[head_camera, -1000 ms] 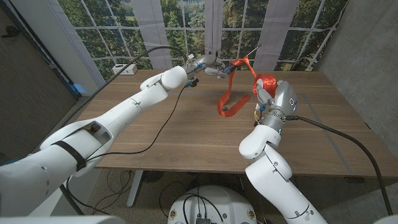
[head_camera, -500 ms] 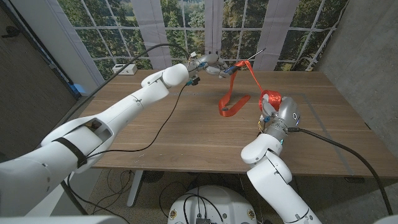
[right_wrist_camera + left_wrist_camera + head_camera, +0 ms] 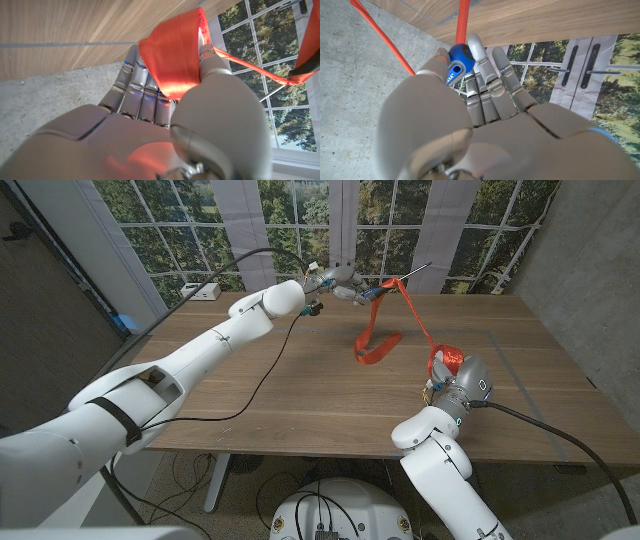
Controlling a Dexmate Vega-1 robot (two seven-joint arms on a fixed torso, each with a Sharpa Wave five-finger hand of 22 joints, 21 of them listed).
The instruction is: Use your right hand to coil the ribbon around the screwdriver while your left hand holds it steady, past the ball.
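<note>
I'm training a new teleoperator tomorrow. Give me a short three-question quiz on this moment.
1. True or false: the left hand holds the screwdriver raised over the table's far edge.
2. Which hand grips the red ribbon? A) left B) right C) neither
3. Fill in: a loose loop of ribbon rests on the ____.

Key:
1. True; its blue handle sits in the fingers.
2. B; the right hand has ribbon bunched on it.
3. Table.
</note>
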